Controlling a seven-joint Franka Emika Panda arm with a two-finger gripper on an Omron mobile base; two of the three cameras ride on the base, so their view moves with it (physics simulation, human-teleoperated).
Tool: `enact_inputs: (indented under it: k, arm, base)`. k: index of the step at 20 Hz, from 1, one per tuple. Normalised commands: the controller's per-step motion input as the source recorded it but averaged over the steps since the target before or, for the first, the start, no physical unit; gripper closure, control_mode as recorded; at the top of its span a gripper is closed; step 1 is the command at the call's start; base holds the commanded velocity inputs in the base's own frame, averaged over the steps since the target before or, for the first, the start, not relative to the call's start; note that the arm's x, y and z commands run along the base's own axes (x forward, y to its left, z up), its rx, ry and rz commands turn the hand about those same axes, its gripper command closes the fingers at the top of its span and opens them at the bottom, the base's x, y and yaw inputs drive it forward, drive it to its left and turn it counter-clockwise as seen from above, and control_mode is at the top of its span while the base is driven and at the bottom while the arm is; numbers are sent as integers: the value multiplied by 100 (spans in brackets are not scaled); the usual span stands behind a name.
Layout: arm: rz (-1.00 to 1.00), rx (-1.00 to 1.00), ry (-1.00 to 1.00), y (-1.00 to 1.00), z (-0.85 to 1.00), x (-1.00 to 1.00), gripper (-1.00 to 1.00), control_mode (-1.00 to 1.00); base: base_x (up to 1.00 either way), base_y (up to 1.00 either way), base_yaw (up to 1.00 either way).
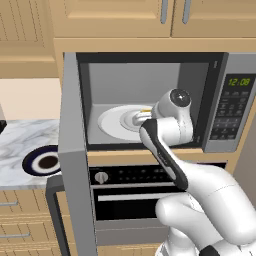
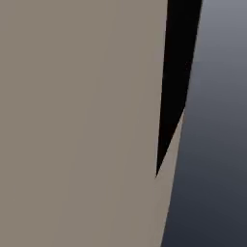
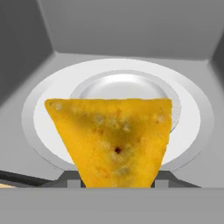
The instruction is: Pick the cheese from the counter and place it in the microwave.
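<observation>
Cheese (image 3: 111,140) in close sight of the hand view: a flat yellow-orange wedge, point down, wide edge up, with a rough, pitted surface and one small dark hole near the middle. Held by the gripper (image 3: 117,183), nearly closed upon the narrow lower end of the wedge; only the small grey finger tips (image 3: 73,182) visible on both sides of the point. Carried above the white round turntable (image 3: 192,127), smooth and glossy, with a small shiny dish in the centre, inside the plain matte grey box of the microwave (image 3: 131,26).

From the left base view, microwave (image 1: 210,65) built in under light wooden cupboards (image 1: 125,17), door (image 1: 72,150) swung wide open to the left, a flat grey slab seen nearly edge-on. Keypad with green display (image 1: 238,81) at the right side. White arm with dark joints reaching into the opening, over the turntable (image 1: 112,122); a small yellow bit of the cheese (image 1: 146,111) just visible at the end of the arm.

Below, black oven (image 1: 130,192) with a round knob. At the left, worktop (image 1: 20,140) of white marble with grey veins, and on it a round dark-blue plate (image 1: 31,162) with a white ring around a dark middle. Under it, light wooden drawers (image 1: 15,220) with metal handles.

Right base view: only flat beige and grey surfaces with a black gap, not possible to identify.
</observation>
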Motion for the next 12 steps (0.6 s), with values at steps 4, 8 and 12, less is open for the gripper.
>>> enact_inputs:
  k: [4,8,12]
  arm:
    - [0,0,0,0,-11,30,100,-100]
    - [0,0,2,0,0,29,100,-100]
    - [0,0,6,0,-3,38,100,-100]
  base:
    - [0,0,0]
    - [0,0,0]
    - [0,0,0]
